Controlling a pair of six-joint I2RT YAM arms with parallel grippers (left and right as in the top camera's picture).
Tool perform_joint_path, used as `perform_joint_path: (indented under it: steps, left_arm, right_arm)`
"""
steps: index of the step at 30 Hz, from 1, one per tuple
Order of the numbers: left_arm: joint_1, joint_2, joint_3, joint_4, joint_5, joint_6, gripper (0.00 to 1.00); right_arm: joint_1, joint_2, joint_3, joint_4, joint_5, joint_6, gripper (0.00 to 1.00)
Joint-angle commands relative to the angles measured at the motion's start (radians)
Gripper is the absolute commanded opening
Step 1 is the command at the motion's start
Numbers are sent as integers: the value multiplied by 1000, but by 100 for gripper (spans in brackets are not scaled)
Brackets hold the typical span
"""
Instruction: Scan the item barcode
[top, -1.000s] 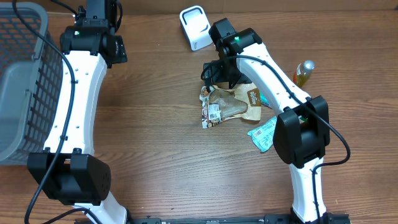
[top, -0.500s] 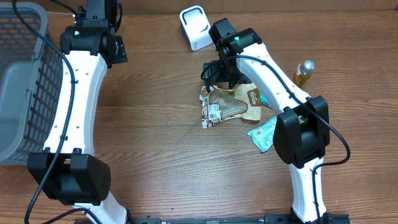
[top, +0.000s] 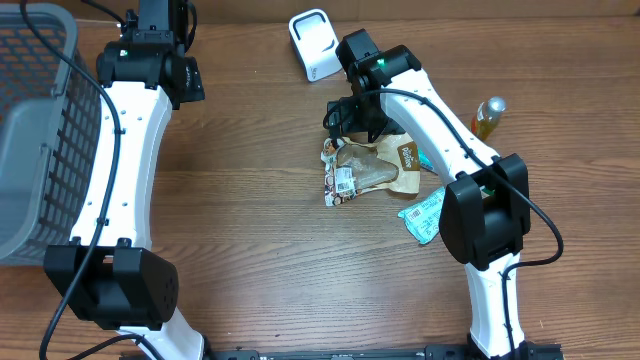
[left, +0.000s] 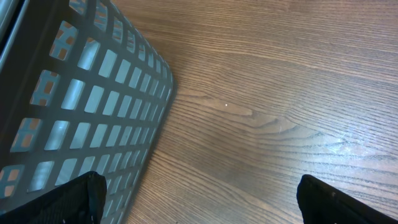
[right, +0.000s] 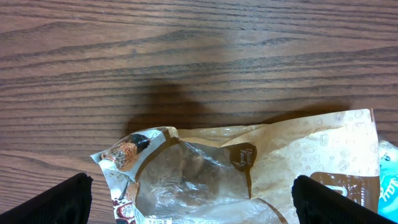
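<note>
A tan snack bag (top: 372, 168) with a clear window lies flat on the wooden table, a white printed label (top: 344, 183) at its left end. In the right wrist view the bag (right: 280, 155) fills the lower half. My right gripper (right: 205, 208) hovers just above it, open, one finger on each side of the clear window, holding nothing. From overhead the right gripper (top: 350, 116) sits at the bag's far edge. A white scanner (top: 313, 45) stands at the back. My left gripper (left: 202, 205) is open over bare wood beside the basket.
A grey mesh basket (top: 35, 130) takes up the left edge, and its wall (left: 81, 93) is close to my left fingers. A teal packet (top: 424, 215) lies right of the bag. A small bottle (top: 488, 117) stands at the right.
</note>
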Motion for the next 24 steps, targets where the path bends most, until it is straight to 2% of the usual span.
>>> perform_joint_path:
  steps: [1, 15, 19, 24]
  left_arm:
    - [-7, -19, 16, 1, -13, 8, 99]
    - [-7, -19, 16, 1, -13, 8, 100]
    - [-7, -19, 16, 1, -13, 8, 100]
    - [-7, -19, 16, 1, -13, 8, 100]
  right_arm:
    - [2, -28, -5, 5, 10, 4, 100]
    - [3, -10, -5, 8, 10, 5, 100]
    - [3, -76, -5, 8, 10, 4, 100]
    - [3, -272, -5, 8, 10, 4, 100]
